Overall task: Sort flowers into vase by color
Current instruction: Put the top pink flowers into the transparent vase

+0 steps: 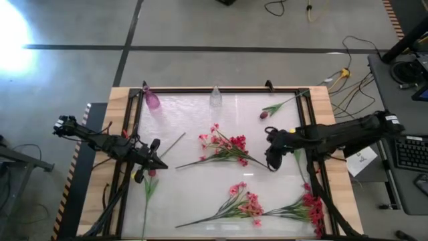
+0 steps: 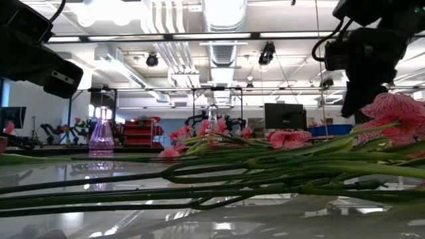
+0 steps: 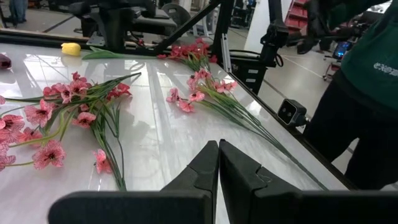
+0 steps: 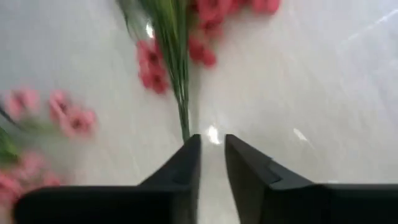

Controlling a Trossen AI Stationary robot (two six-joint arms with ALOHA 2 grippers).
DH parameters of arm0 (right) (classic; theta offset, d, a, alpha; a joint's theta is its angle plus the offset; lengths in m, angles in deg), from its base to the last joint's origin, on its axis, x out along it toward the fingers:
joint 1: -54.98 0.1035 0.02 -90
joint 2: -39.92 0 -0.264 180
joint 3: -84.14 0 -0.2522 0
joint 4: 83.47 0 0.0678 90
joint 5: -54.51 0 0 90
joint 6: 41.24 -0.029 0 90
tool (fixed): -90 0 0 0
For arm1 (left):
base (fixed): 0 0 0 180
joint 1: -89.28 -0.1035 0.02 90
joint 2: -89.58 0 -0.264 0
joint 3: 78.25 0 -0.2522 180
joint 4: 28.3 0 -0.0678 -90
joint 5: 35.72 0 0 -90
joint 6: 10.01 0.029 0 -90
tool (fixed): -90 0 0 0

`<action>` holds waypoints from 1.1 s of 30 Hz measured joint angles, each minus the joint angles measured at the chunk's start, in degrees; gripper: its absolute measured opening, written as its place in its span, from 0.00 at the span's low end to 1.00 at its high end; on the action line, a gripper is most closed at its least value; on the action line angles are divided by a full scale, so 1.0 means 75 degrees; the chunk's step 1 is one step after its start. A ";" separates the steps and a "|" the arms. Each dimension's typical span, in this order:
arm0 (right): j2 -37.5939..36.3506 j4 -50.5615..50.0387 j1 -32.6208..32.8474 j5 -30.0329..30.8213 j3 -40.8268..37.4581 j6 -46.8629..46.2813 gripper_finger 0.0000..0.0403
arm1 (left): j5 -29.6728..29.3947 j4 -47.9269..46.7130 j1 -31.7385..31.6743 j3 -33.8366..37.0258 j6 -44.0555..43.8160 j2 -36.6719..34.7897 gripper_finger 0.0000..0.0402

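Flowers lie flat on the glossy white table (image 1: 194, 194). A pink and red spray (image 1: 224, 148) is at the middle, a pink spray (image 1: 239, 204) near the front, a red spray (image 1: 304, 209) at the front right, and a dark-red bud (image 1: 265, 114) at the far right. A purple vase (image 1: 152, 100) and a clear vase (image 1: 215, 97) stand at the far edge. My right gripper (image 4: 212, 144) hangs tilted down, narrowly open, just short of the middle spray's stem end (image 4: 185, 127). My left gripper (image 3: 218, 149) is shut and empty at the table's left.
A yellow bud (image 1: 138, 178) and a red bud (image 1: 152, 173) on stems lie just in front of my left gripper (image 1: 160, 163). A dark frame (image 1: 221, 89) borders the table. A person in a green top (image 3: 367, 93) stands beyond the table's edge.
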 joint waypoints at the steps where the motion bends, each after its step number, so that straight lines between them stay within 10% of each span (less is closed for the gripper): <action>1: 0.0157 0.0001 0.0076 0.0059 0.0112 0.0079 0.24 | 0.0000 -0.0001 0.0001 0.0001 0.0000 0.0000 0.00; 10: 0.1547 0.1014 0.0470 0.0196 0.0298 0.0678 0.43 | 0.0000 0.0015 0.0001 0.0000 0.0000 0.0000 0.00; 33: 0.3702 0.2567 0.0414 0.0626 0.0380 0.1284 0.23 | 0.0003 0.0017 0.0000 0.0000 0.0000 0.0000 0.00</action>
